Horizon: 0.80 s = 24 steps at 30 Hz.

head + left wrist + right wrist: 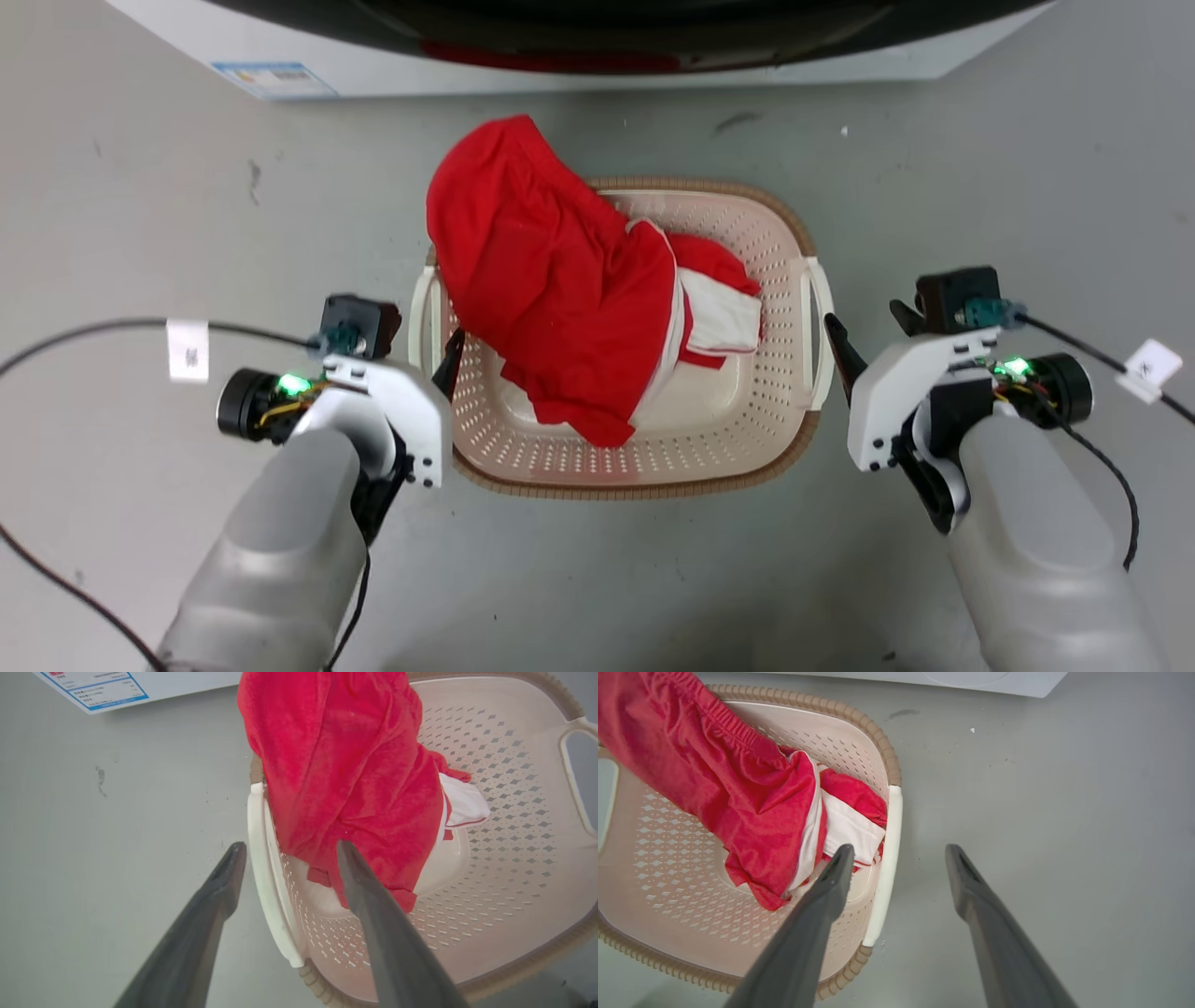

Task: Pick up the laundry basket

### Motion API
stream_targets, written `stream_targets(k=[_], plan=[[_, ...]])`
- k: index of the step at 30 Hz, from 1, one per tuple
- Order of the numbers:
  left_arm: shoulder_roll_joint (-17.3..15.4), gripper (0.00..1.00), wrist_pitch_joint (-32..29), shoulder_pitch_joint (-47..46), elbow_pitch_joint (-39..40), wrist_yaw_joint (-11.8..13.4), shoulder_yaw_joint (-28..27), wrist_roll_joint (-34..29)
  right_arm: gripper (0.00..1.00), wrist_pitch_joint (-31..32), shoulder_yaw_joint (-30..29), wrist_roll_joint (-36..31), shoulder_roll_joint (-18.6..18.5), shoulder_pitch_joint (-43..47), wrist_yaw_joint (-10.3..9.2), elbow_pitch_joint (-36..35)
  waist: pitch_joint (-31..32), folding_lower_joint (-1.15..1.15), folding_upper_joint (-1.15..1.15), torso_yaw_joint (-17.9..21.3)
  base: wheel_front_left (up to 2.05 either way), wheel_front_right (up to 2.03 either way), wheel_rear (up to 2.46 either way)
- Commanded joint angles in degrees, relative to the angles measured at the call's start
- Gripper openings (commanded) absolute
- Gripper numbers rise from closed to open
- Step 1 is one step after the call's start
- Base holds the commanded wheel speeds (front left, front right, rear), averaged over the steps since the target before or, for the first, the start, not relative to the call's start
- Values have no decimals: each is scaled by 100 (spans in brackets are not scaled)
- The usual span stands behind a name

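Observation:
The laundry basket (747, 439) is cream with perforated walls and a brown woven rim, and it sits on the grey floor in the middle of the head view. A red garment (551, 280) with white cloth under it lies in the basket and hangs over its far left rim. My left gripper (439, 350) is open beside the left white handle (261, 858); in its wrist view, that handle runs between the fingers (224, 882). My right gripper (859, 322) is open at the right handle (889, 849), which lies between its fingers (831, 886).
A white washing machine (560, 70) with a blue-edged label (275, 79) stands just beyond the basket. Black cables with white tags (187, 350) trail from both wrists over the floor. Bare grey floor (140, 205) lies on either side of the basket.

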<state>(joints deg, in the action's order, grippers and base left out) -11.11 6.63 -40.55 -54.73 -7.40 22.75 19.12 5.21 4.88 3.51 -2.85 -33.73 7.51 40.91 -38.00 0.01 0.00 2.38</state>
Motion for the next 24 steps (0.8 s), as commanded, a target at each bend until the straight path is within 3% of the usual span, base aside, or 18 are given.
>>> stream_targets(k=[1, 12, 24], plan=[[-67, 100, -156, -202, -102, -6, 173, 193, 100, 86, 30, 40, -4, -223, -4, 229, -217, -1, 0, -8, 0, 0, 0], [-346, 100, -992, -851, -265, -7, 1463, 1419, 100, 424, 320, 338, -4, -1214, -4, 1613, -684, -1, 0, -83, 0, 0, 0], [-587, 100, -1321, -1216, -281, -7, 2291, 2280, 100, 382, 499, 510, -4, -1836, -4, 2448, -930, -1, 0, -115, 0, 0, 0]])
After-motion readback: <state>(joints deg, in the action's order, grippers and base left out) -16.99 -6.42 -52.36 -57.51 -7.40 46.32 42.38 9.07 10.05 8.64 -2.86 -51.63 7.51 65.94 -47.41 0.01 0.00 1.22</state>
